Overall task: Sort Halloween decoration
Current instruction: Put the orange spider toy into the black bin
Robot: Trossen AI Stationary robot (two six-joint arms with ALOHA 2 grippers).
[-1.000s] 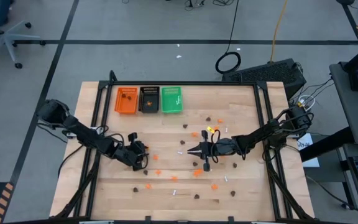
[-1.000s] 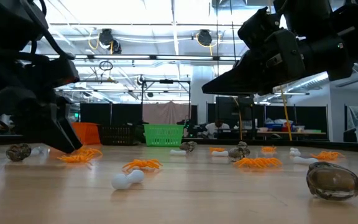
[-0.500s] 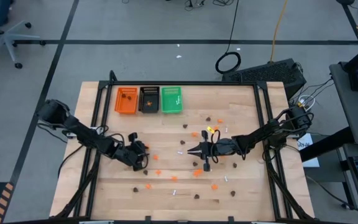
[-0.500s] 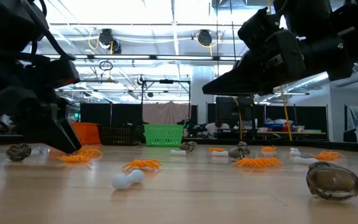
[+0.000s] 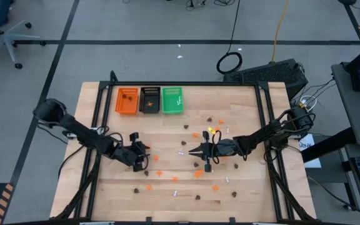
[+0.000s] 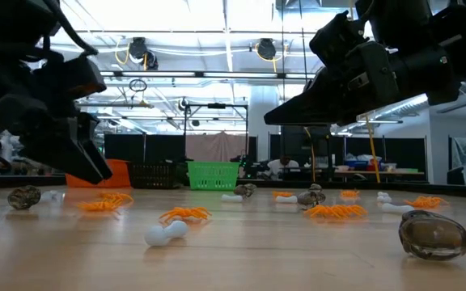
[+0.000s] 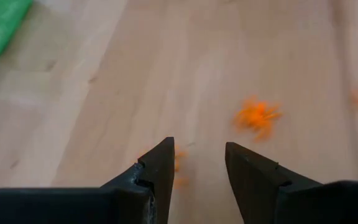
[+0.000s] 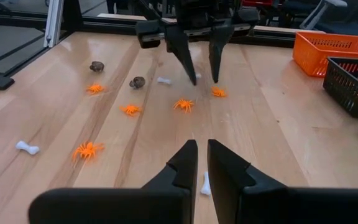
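Your Halloween decoration lies scattered over the middle and near half of the surface (image 5: 242, 106): orange spiders (image 8: 183, 104), dark brown blobs (image 8: 137, 81) and small white bones (image 8: 27, 147), most apart from their neighbours; one orange spider (image 7: 257, 116) sits just ahead of your left claw (image 7: 197, 163), and a white bone (image 8: 206, 183) lies just beyond the tips of your right claw (image 8: 202, 155). A few pieces already rest in the orange tray (image 5: 127, 101), the black tray (image 5: 149, 100) and the green tray (image 5: 172, 100), lined up side by side at the far edge, towards the left corner. Your left claw hovers above the surface left of centre, fingers parted, holding nothing; your right claw hangs near the centre, fingers closed together and empty.
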